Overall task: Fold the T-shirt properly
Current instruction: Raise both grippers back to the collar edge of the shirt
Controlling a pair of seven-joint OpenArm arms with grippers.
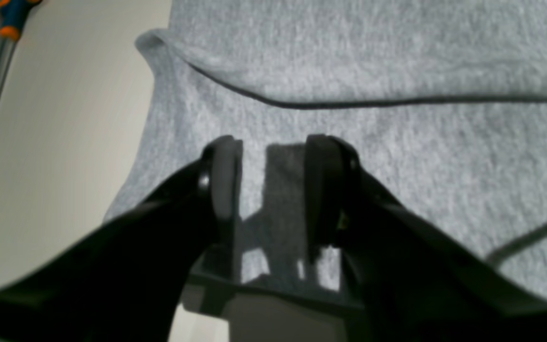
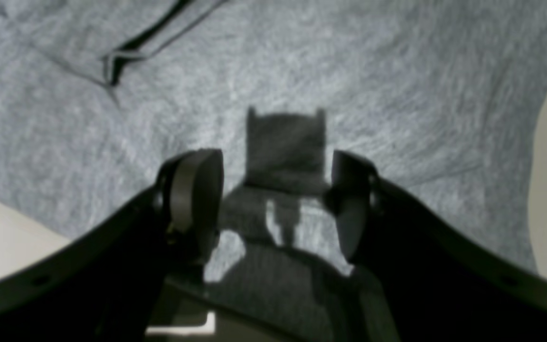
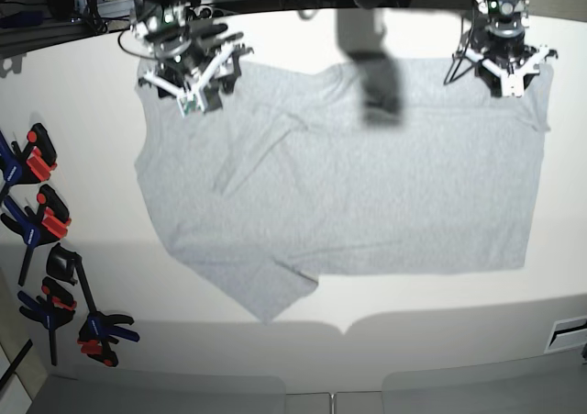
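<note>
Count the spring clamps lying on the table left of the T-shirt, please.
4, all along the table's left edge: top clamp, second clamp, third clamp, bottom clamp. More may be hidden beyond the frame edge.

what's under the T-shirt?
Only the pale table shows around the T-shirt. The shirt lies spread flat; whatever is beneath the cloth is covered, and no bulge shows.

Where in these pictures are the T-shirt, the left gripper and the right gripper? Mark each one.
T-shirt (image 3: 367, 203): base view, middle of the flat grey body.
Left gripper (image 1: 273, 180): left wrist view, gap midway between the dark fingertips.
Right gripper (image 2: 276, 199): right wrist view, gap midway between the wide-set fingertips.
</note>
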